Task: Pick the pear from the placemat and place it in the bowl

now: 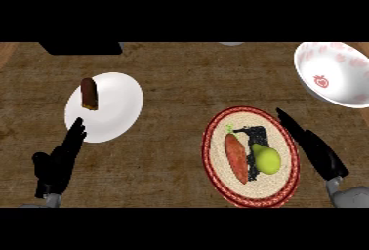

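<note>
A yellow-green pear (267, 158) lies on the round red-rimmed placemat (279, 128) at the lower right, beside an orange-red sweet potato (236, 157). The white bowl (320, 63) with pink markings stands at the upper right, partly cut by the edge. My right hand (314, 149) stretches with straight fingers along the placemat's right rim, just right of the pear and apart from it. My left hand (61, 161) rests open at the lower left, fingers pointing up toward the white plate.
A white plate (115, 110) at the left carries a brown bar-shaped food item (89, 93). A dark object (79, 47) sits at the counter's far left edge, and a small grey thing (231, 43) at the far middle.
</note>
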Robot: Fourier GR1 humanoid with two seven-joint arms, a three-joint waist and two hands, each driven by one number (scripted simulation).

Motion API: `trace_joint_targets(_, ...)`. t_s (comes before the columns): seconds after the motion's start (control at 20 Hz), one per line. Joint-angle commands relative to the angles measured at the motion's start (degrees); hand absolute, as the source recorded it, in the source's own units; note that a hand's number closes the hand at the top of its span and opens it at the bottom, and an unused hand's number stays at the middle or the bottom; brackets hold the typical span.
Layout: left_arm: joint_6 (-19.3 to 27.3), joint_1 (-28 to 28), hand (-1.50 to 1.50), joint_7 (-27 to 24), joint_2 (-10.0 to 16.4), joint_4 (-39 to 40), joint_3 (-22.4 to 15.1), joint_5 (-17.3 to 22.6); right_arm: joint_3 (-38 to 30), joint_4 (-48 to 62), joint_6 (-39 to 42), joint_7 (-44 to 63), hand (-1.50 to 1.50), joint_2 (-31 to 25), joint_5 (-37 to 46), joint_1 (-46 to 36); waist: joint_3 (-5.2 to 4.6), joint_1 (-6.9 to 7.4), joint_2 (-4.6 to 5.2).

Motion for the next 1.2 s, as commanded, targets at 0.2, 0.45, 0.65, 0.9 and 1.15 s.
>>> trace_joint_targets(0.2,0.81,-10.90,0.00,-4.58,1.68,-5.85,5.42,0.17,12.28,-5.48,18.92,3.19,-1.50,14.71,-16.54,-3.84,1.63,5.96,-0.06)
trace_joint_targets(0.45,-0.63,-13.01,0.00,-2.88,3.49,-6.09,11.62,4.42,12.92,-11.60,4.18,-0.53,-1.50,14.64,3.04,-7.45,1.34,1.72,-0.63)
trace_joint_targets(0.65,-2.82,-13.32,0.00,-0.02,5.45,-7.03,14.56,5.45,10.41,-22.82,12.84,-1.02,-1.50,6.08,0.55,-3.37,1.33,1.35,-0.57)
trace_joint_targets(0.9,-2.56,-11.90,0.00,-0.09,4.46,-8.60,13.02,3.68,4.66,-26.47,20.17,5.22,-1.50,-2.69,-0.01,-10.17,1.31,1.73,-0.67)
trace_joint_targets(1.15,-3.40,-13.79,0.00,-1.49,3.68,-5.37,13.74,3.72,-0.39,-26.38,28.26,18.94,-1.50,-9.97,-5.36,-21.42,1.19,1.89,-0.48)
